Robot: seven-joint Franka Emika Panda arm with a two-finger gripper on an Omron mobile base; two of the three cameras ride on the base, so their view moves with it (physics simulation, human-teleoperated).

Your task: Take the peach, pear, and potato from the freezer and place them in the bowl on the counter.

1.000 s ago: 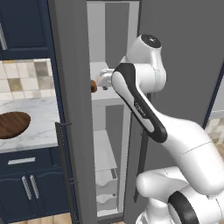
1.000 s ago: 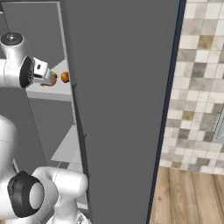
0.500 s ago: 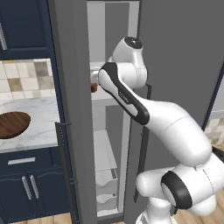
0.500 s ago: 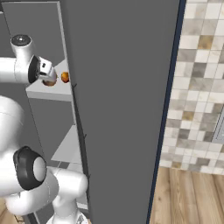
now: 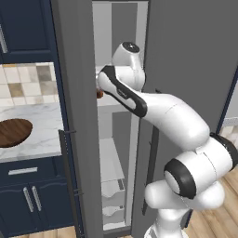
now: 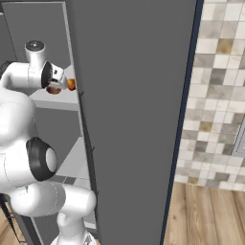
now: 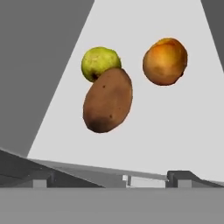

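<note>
Potato point(image 7: 107, 100), pear point(image 7: 99, 63) and peach point(image 7: 165, 61) lay together on the freezer point(image 5: 76, 69) shelf. Gripper point(image 7: 146, 178) hung short of the potato, nearest item, with tips spread apart and nothing between them, evidently lined up for a first pick. Bowl point(image 5: 13, 131) waited on the counter point(image 5: 37, 139).
</note>
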